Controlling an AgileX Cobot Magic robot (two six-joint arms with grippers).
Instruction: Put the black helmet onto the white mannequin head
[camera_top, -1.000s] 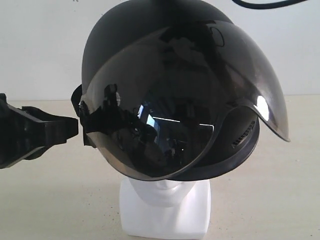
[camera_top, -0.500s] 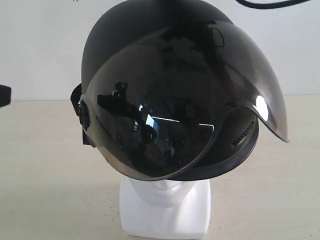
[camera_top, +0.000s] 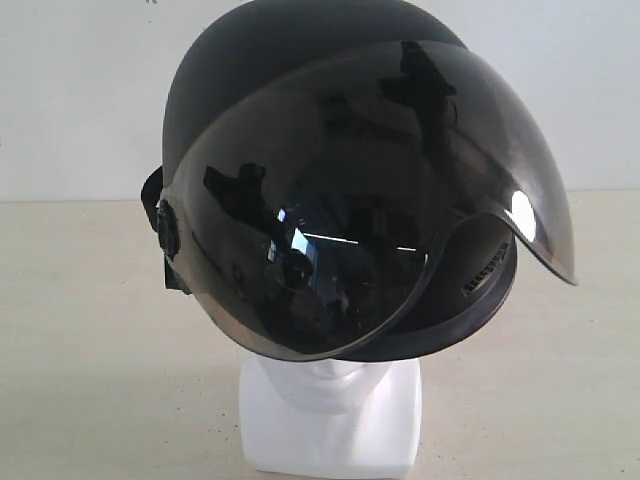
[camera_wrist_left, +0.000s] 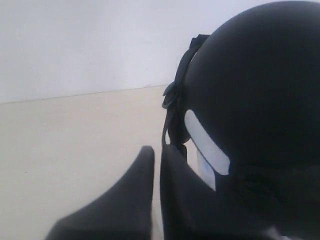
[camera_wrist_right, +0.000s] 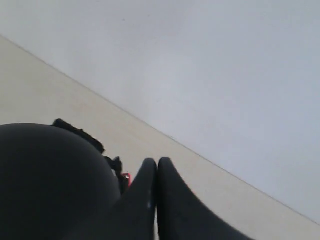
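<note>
Close frontal exterior; 2 wrist views beside helmet (camera_top: 250, 70)

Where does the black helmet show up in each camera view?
Exterior view: black helmet fills the upper middle, seated on the white mannequin head.
Left wrist view: black helmet close beside the left claw.
Right wrist view: black helmet beside the right claw.
Shared landmark: the white wall meeting the beige table.

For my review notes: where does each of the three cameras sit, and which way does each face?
Exterior: level with the black helmet, facing its visor and the white mannequin head beneath; no arm shows.
Left wrist: beside the helmet's shell, looking along the shut left gripper.
Right wrist: close by the shell, looking past the shut right gripper toward the wall.
Shared: all three show the helmet.
</note>
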